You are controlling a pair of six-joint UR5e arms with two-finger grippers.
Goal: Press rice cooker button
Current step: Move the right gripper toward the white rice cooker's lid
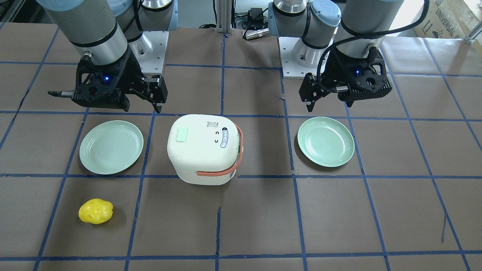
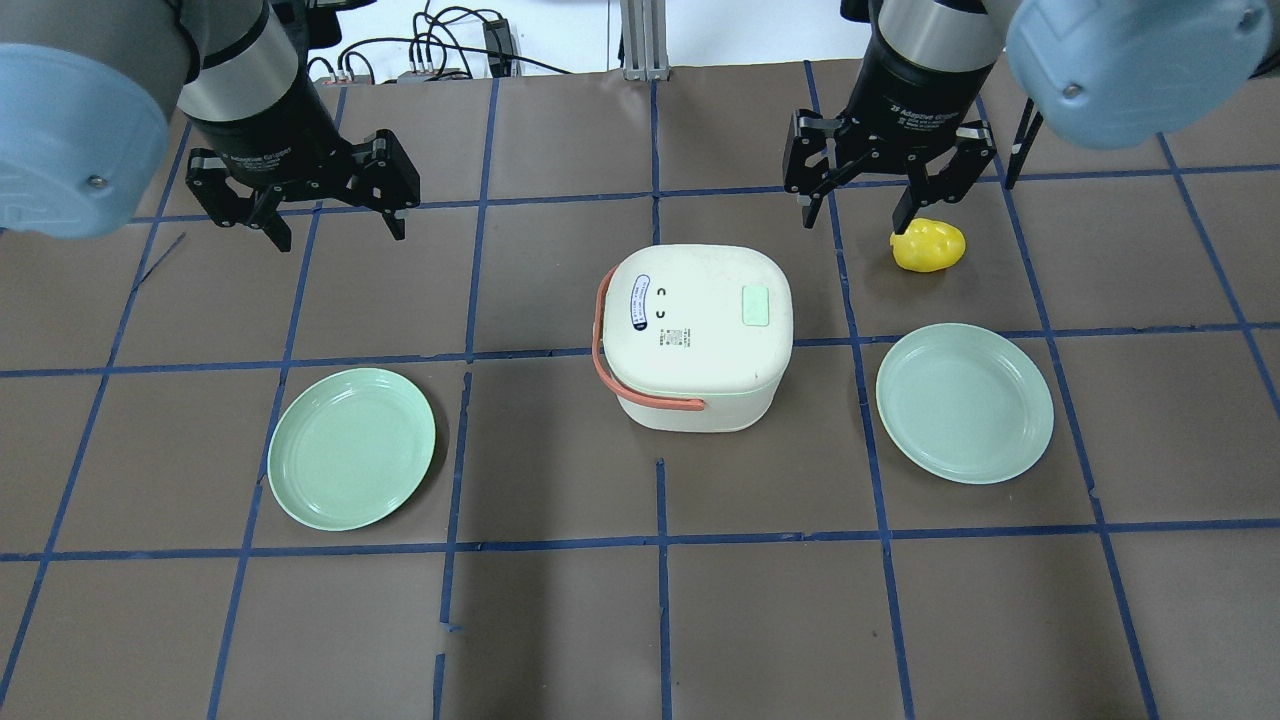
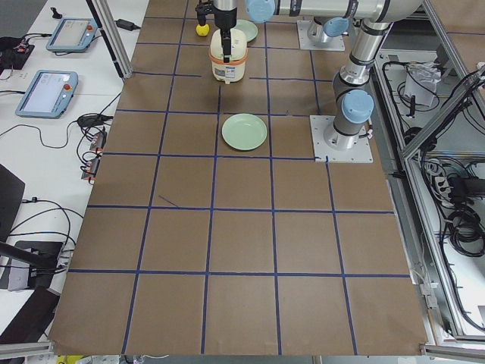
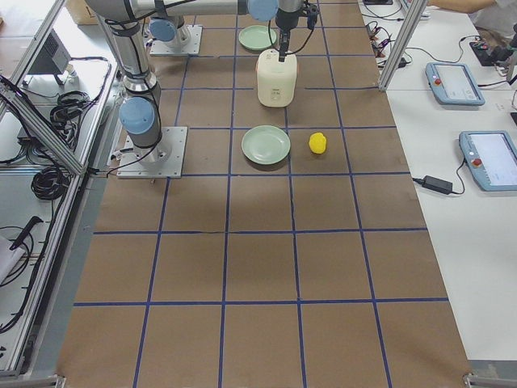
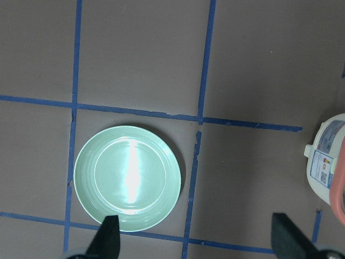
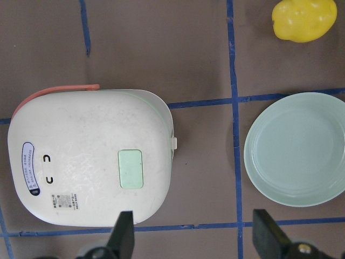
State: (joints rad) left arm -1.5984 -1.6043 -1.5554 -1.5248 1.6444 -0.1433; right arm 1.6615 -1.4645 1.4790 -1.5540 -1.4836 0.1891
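The white rice cooker [image 2: 700, 335] with an orange handle stands in the middle of the table, its lid shut. Its pale green button [image 2: 755, 304] is on the lid, toward my right side; it also shows in the right wrist view [image 6: 130, 168] and the front view [image 1: 182, 134]. My right gripper [image 2: 855, 220] is open and empty, held above the table beyond the cooker's right side, and the cooker [image 6: 89, 156] lies to its left. My left gripper [image 2: 335, 232] is open and empty, high at the far left, well away from the cooker.
Two empty pale green plates lie on either side of the cooker, one on my left [image 2: 352, 448] and one on my right [image 2: 965, 402]. A yellow toy fruit [image 2: 928, 245] lies near the plate on my right. Blue tape lines grid the brown table.
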